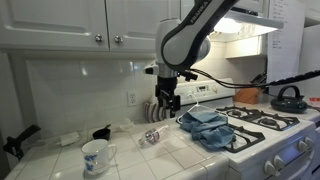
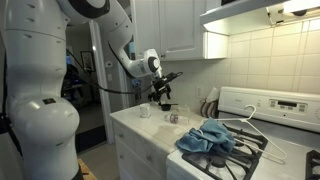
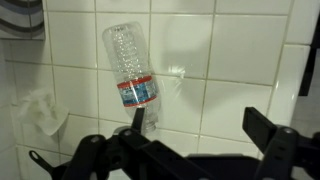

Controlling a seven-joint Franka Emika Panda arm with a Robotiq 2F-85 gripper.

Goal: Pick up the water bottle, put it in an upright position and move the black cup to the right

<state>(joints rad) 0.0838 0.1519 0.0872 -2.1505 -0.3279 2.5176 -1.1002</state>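
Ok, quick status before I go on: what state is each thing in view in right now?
water bottle: lying on its side on the tiled counter, not gripped.
tool: open, empty, above the bottle.
black cup: on the counter, away from the tool.
white mug: upright on the counter.
blue cloth: crumpled on the stove.
black kettle: sitting on the counter beyond the stove.

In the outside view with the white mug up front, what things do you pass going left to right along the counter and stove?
First the white mug → water bottle → blue cloth → black kettle.
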